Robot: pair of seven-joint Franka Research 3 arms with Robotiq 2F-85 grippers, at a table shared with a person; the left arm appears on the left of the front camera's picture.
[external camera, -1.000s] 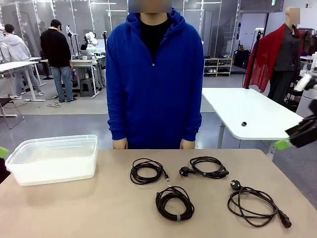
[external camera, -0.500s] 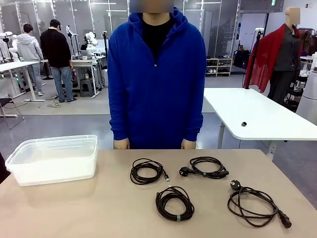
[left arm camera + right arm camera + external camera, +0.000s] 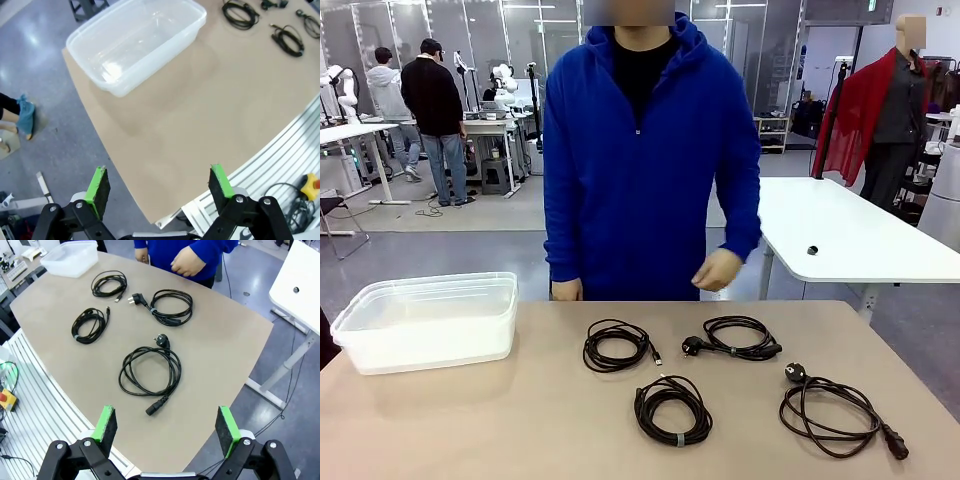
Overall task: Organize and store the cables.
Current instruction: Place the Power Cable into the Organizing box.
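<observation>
Four cables lie on the table, all to the right of the tub. Nearest the tub is a plain coil; beyond it is a plug coil; a banded coil sits nearer the robot's edge; farthest from the tub is a loose coil.

The right gripper hangs high off the table's edge on the side away from the tub, jaws wide apart, holding nothing. The loose coil lies straight ahead of it, with its long axis running from the round plug to the connector end, which points roughly back at the gripper (so a grasp across the bundled strands looks the likeliest way in).

The left gripper is likewise spread and empty, above the table's edge close to the tub and well apart from every cable. So I judge the right arm the nearer for picking and the left the nearer for the tub.

The person's hand is raised over the far edge, near the plug coil, touching nothing.

The table is flat, tan and matte; thin cord lies low on it, so the fingers would need to come right down to the top. Around it are grey floor, white tables and people farther off.
</observation>
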